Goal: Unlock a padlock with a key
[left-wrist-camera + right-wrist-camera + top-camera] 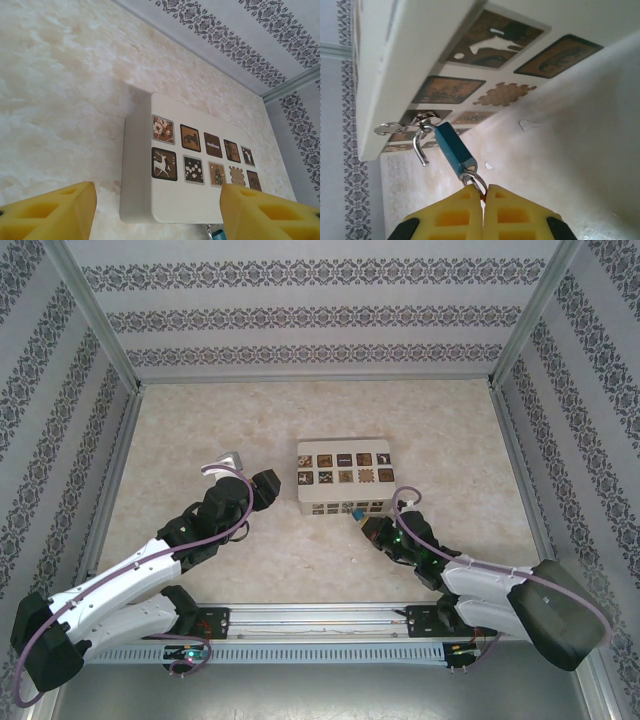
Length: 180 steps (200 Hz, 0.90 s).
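so the left gripper (226, 462) is sitting with jaws spread wide, holding nothing, box (343, 475) at its 3 o'clock; padlock (455, 150) is hanging off the box's 6 o'clock edge; right gripper (484, 197) is pinching tight on the key (470, 176) at the padlock's bottom

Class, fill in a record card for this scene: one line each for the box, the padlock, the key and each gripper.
box: cream with brown picture tiles, on the table
padlock: teal, hooked to the box's hasp; free end of the shackle appears out of the body
key: silvery ring shows at the padlock's lower end; blade hidden
right gripper: jaws closed on the key's ring
left gripper: jaws open, holding nothing, facing the box
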Each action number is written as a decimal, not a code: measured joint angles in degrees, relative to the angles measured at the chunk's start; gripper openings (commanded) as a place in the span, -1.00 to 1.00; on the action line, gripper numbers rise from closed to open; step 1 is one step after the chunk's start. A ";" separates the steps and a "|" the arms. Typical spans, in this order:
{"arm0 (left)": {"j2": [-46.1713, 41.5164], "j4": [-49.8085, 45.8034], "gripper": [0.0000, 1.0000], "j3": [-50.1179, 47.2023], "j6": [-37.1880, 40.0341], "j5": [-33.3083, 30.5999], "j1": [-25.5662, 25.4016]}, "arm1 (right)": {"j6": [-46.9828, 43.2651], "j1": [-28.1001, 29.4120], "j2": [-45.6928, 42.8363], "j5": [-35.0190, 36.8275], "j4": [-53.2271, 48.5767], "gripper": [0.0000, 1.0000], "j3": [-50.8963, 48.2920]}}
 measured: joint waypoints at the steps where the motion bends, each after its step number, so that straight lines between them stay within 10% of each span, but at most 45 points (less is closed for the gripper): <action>1: -0.02 0.00 0.32 0.00 0.00 0.00 0.00 | -0.02 0.00 0.04 -0.04 0.00 -0.94 0.00; 131: -0.70 -3.04 0.53 3.28 5.97 0.11 0.76 | -8.92 -3.82 -9.94 -1.88 -16.22 0.11 5.18; 180: 1.97 -3.63 0.62 5.57 8.72 6.80 5.68 | -14.10 -7.30 -13.33 -3.43 -20.13 0.79 6.75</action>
